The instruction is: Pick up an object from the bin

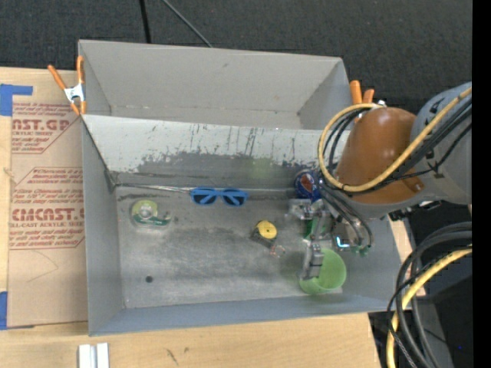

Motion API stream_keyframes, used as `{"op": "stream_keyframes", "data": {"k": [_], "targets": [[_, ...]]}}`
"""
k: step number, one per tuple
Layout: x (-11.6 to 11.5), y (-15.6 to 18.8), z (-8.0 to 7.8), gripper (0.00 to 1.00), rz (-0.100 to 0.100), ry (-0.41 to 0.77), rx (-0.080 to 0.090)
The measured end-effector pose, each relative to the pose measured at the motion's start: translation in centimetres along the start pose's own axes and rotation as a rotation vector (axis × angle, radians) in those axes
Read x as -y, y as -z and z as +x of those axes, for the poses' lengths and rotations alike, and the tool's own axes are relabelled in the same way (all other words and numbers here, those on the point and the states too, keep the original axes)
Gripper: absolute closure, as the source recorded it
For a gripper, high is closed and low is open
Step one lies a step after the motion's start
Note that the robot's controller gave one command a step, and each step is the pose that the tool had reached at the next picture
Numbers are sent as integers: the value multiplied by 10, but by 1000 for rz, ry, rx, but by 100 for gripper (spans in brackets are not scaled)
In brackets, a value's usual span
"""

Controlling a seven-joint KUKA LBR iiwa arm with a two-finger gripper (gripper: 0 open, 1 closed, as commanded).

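With our gripper (314,261), whose opening we cannot make out, at the left edge of the light green round plastic cup (330,276) in the near right corner of the grey metal bin (192,278), we should centre over that cup before closing.

The arm's orange cover (376,156) hides part of a small blue and red thing (306,182) at the bin's back right, so its kind cannot be told. The gripper (313,265) lies across the left side of a green round thing (330,277) near the front right corner, covering part of it. A dark speck (149,279) at the front left and a pale scrap (276,250) beside the yellow thing (265,231) are too small to name.
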State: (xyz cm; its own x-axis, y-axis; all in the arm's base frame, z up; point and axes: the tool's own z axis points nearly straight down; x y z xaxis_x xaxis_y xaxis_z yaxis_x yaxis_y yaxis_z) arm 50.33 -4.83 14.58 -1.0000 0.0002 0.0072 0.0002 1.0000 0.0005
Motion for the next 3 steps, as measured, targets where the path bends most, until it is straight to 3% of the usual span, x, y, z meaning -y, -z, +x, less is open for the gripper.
{"op": "stream_keyframes", "data": {"k": [1,2,3], "targets": [[63,-79,-8,0,-8,153,0],[107,-52,-6,0,0,363,7],[107,-52,-6,100,0,362,8]]}}
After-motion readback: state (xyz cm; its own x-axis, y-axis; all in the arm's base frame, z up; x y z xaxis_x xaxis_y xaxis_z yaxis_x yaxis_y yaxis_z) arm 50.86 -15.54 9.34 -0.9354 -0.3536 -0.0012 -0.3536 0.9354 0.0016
